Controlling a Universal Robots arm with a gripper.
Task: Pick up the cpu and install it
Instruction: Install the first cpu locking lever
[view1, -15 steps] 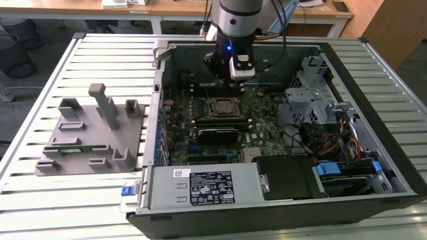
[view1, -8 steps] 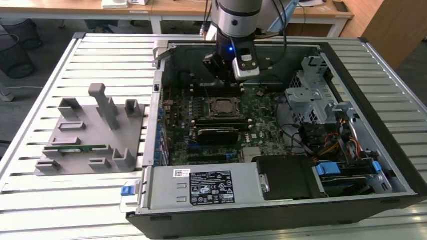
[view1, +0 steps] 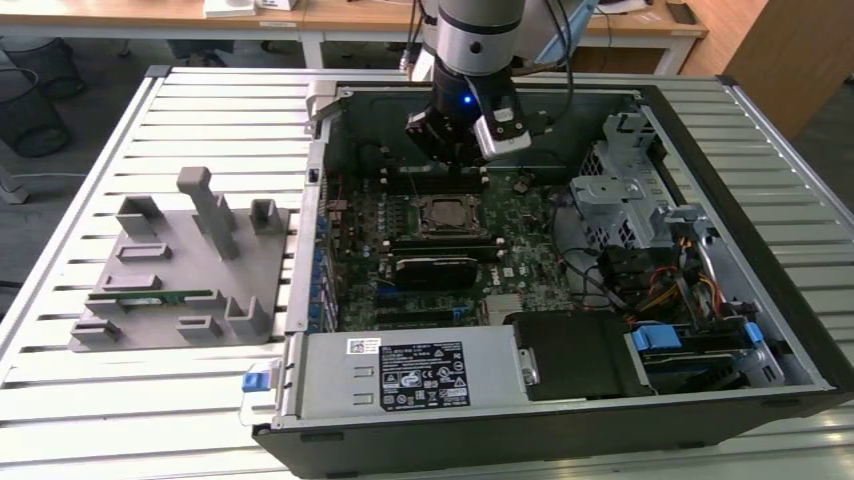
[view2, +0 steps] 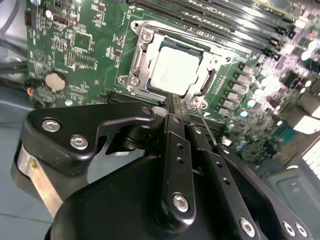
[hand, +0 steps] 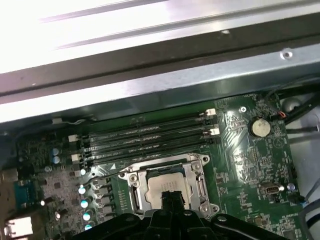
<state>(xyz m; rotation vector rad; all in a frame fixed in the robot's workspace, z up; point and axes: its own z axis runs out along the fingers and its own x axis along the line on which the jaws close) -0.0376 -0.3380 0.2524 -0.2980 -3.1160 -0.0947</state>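
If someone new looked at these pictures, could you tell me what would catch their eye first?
Probably the open computer case on the slatted table, with the arm's end effector reaching down inside over the green motherboard. In the second wrist view, the silver-topped cpu sits in its metal-framed socket, just beyond the closed fingers.

Overhead light is overexposing the slatted table (hand: 75, 25) in the first wrist view; glare is washing out the motherboard (view2: 300, 65) edge in the second wrist view.
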